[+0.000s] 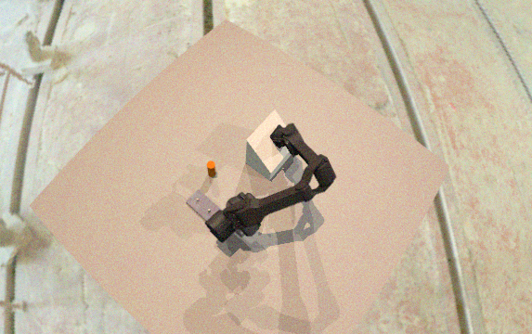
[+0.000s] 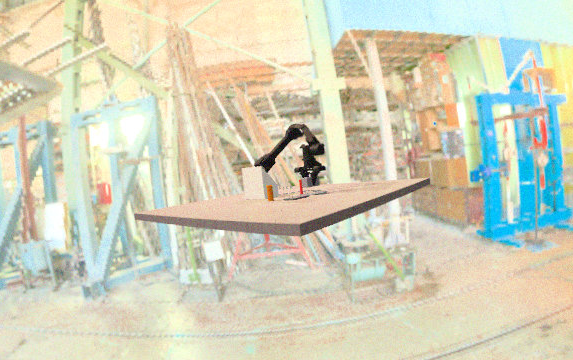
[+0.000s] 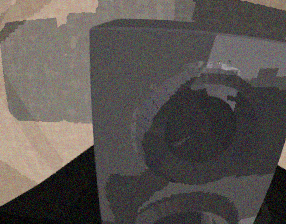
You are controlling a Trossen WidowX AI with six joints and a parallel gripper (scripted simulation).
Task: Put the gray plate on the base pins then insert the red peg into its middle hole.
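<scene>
My gripper is shut on the gray plate. In the wrist view the plate fills the middle, with one round hole in full view, part of another at the bottom edge, and a black finger against each side. The plate also shows as a dark block under the gripper in the exterior view; its exact height over the table is hard to tell. The base, with two small pins, lies just up and left of the gripper in the top view. The red peg stands upright; the top view does not show it.
An orange cylinder stands near the base. A pale wedge-shaped block stands beside the arm's root. The square table has an open edge all round.
</scene>
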